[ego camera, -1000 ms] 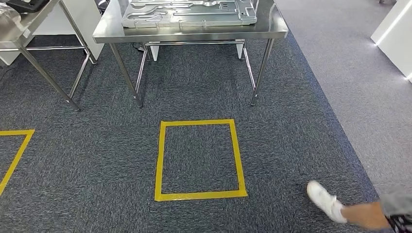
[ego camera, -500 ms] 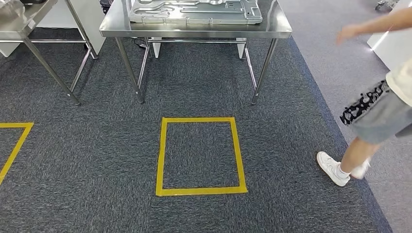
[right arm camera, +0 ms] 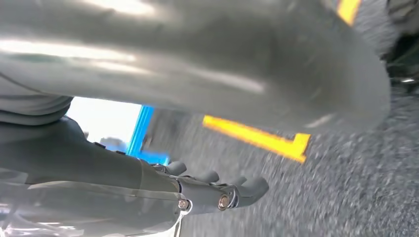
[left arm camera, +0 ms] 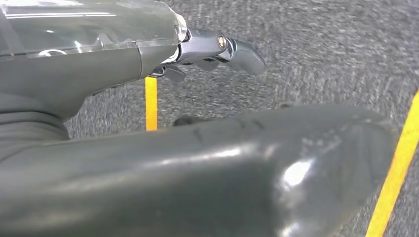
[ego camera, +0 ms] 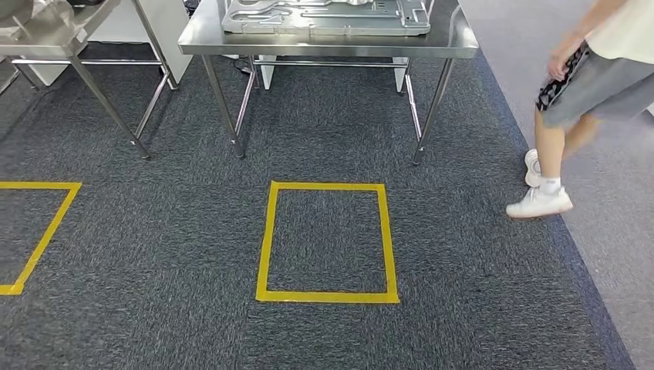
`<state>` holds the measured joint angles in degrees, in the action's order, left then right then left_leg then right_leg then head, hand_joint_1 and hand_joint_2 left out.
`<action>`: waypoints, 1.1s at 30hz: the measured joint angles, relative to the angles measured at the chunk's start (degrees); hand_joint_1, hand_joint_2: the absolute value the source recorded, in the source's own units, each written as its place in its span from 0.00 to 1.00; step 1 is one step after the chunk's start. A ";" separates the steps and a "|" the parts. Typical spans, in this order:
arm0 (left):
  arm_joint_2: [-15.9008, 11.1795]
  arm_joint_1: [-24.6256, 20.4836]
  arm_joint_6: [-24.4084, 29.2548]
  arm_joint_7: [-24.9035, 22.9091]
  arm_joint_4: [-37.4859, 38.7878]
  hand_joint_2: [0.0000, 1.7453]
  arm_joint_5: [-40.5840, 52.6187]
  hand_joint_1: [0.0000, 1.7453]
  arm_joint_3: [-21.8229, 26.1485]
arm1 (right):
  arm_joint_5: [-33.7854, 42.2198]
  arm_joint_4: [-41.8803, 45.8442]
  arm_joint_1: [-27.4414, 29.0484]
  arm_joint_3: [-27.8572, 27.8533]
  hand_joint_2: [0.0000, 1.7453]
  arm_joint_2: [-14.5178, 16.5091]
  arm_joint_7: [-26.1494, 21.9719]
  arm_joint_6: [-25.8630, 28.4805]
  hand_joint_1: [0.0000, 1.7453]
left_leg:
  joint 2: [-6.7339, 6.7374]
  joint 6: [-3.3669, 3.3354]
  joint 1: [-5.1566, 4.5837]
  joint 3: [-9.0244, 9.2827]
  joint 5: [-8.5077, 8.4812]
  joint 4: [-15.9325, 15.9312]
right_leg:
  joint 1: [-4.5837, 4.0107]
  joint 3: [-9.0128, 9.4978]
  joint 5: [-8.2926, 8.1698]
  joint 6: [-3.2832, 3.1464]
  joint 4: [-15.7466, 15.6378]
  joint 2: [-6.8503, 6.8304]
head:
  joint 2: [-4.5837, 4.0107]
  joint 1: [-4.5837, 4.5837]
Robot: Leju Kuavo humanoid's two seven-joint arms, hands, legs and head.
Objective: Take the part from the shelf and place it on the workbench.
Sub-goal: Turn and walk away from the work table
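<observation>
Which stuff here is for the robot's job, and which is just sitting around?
For the job:
- metal part
- steel workbench that it lies on
- left hand and right hand, both holding nothing

Just around:
- yellow tape square
- second table
- person walking past

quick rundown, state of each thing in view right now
left hand: holds nothing, fingers extended over the carpet
right hand: holds nothing, fingers extended
metal part: lying flat on the steel workbench
steel workbench: standing on the carpet, bearing the part
yellow tape square: flat on the carpet before the workbench, nothing inside
person: mid-step to the right of the workbench
</observation>
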<state>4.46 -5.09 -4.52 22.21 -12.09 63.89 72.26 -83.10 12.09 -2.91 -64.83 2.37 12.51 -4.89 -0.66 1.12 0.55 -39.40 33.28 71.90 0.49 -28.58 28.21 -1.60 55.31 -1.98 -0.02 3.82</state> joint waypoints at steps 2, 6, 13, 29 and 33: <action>-0.03 0.15 -0.01 0.00 0.00 0.00 0.06 0.00 0.00 | -0.55 0.00 0.07 1.17 0.00 -0.01 0.14 -0.26 0.00 | 0.31 0.24 0.12 0.40 -0.25 1.02 | -0.07 -0.29 0.02 0.06 0.26 -1.14 | 0.00 -0.01; -0.18 0.01 -0.01 0.01 0.00 0.00 0.11 0.00 0.00 | -1.09 0.00 0.02 2.77 0.00 -0.02 0.38 -0.73 0.00 | 3.85 -0.63 -0.23 8.66 -5.52 -13.39 | -0.41 -0.12 0.46 0.84 0.91 -3.17 | 0.00 0.00; -0.30 -0.10 -0.12 0.02 0.00 0.00 -0.20 0.00 0.00 | -3.27 -0.01 -0.25 6.20 0.00 -0.40 0.37 -1.53 0.00 | 1.34 -3.05 -0.09 9.01 -6.65 -15.83 | -0.08 -2.68 5.10 3.03 7.53 -0.28 | 0.00 -0.02; -1.20 0.13 1.06 -4.96 0.02 0.00 -3.21 0.00 0.95 | 8.55 -0.02 -0.27 3.18 0.00 -0.86 -4.54 6.90 0.00 | -1.17 -0.38 -0.26 3.12 -1.82 -6.05 | 0.42 -0.99 -0.60 0.24 0.41 1.78 | 0.00 0.03; -2.29 0.09 3.15 -5.80 0.00 0.00 -6.86 0.00 2.80 | 20.99 -0.02 -0.97 -4.01 0.00 -0.86 -9.17 11.03 0.00 | 0.46 0.37 0.29 1.04 -0.79 -0.48 | 0.26 -1.07 -0.40 0.30 0.61 -1.56 | 0.00 0.03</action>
<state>2.17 -5.00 -1.37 16.40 -12.09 57.03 75.06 -62.11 12.06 -3.88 -68.84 1.51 3.34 6.15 -0.20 1.49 0.84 -38.36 32.49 71.42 0.74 -29.65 27.81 -1.29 55.92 -3.54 -0.02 3.85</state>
